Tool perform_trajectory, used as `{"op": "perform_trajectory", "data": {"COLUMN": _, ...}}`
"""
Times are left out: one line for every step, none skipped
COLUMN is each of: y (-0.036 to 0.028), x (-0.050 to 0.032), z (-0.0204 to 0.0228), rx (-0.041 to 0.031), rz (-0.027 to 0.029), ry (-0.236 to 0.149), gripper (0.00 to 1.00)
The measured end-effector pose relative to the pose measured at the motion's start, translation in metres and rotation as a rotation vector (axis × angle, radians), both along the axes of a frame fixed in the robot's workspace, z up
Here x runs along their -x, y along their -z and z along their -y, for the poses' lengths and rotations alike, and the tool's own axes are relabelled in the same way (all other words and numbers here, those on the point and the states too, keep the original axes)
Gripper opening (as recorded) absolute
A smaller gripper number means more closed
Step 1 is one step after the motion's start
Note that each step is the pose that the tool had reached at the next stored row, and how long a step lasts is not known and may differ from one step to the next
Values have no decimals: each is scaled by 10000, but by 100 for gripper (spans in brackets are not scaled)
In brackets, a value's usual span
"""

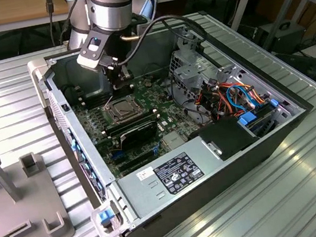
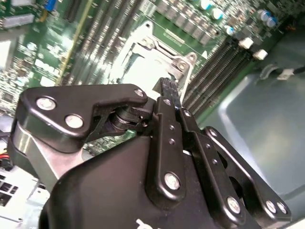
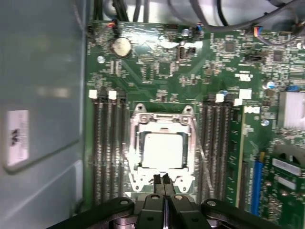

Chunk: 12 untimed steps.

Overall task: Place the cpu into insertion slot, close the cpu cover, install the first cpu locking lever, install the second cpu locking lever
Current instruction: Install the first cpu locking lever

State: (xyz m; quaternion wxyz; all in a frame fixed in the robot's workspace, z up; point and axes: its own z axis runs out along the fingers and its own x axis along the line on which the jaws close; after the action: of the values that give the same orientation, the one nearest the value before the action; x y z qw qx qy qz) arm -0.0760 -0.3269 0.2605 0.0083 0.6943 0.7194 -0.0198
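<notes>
A: Gripper state?

B: The gripper (image 3: 162, 180) is narrow. Its two fingertips are pressed together and nothing shows between them.

A: Where is the cpu?

B: The cpu (image 3: 163, 150) sits just ahead of the fingertips, in the insertion slot (image 3: 136, 182). It lies flat, silvery top up. It is square, so it has no long axis. Its edges run parallel to the memory slots (image 3: 107, 148), which flank it on both sides with their length in line with the gripper.

A: And the cover?

B: The cover (image 3: 162, 120) lies flat around the cpu, which shows through the cut-out. The fingertips are at the cover edge nearest the gripper. I cannot tell whether they touch it.

A: Any writing?

B: There is a white label (image 3: 16, 136) on the grey case wall beside the gripper. In the exterior view a black label (image 1: 178, 172) sits on the power supply, well away from the gripper. The print on both is too small to read.
</notes>
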Motion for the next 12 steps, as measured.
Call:
{"op": "perform_trajectory", "data": {"y": 0, "x": 1, "z": 55, "rx": -1, "rz": 0, "ry": 2, "gripper": 11}}
{"op": "perform_trajectory", "data": {"y": 0, "x": 1, "z": 88, "rx": -1, "rz": 0, "ry": 2, "gripper": 11}}
{"op": "perform_trajectory", "data": {"y": -1, "x": 0, "z": 123, "rx": 0, "rz": 0, "ry": 1, "gripper": 11}}
{"op": "perform_trajectory", "data": {"y": 0, "x": 0, "z": 152, "rx": -1, "rz": 1, "ry": 0, "gripper": 11}}
{"op": "perform_trajectory", "data": {"y": 0, "x": 0, "z": 162, "rx": -2, "rz": 1, "ry": 0, "gripper": 11}}
{"op": "perform_trajectory", "data": {"y": 0, "x": 0, "z": 163, "rx": -3, "rz": 1, "ry": 1, "gripper": 11}}
{"op": "perform_trajectory", "data": {"y": 0, "x": 0, "z": 164, "rx": -2, "rz": 1, "ry": 2, "gripper": 11}}
{"op": "perform_trajectory", "data": {"y": 0, "x": 0, "z": 164, "rx": -1, "rz": 1, "ry": 2, "gripper": 11}}
{"op": "perform_trajectory", "data": {"y": -1, "x": 1, "z": 165, "rx": 0, "rz": -1, "ry": 1, "gripper": 11}}
{"op": "perform_trajectory", "data": {"y": 0, "x": 0, "z": 165, "rx": -2, "rz": 0, "ry": 1, "gripper": 11}}
{"op": "perform_trajectory", "data": {"y": 0, "x": 0, "z": 165, "rx": -2, "rz": 0, "ry": 1, "gripper": 11}}
{"op": "perform_trajectory", "data": {"y": 0, "x": 0, "z": 165, "rx": -1, "rz": 0, "ry": -1, "gripper": 11}}
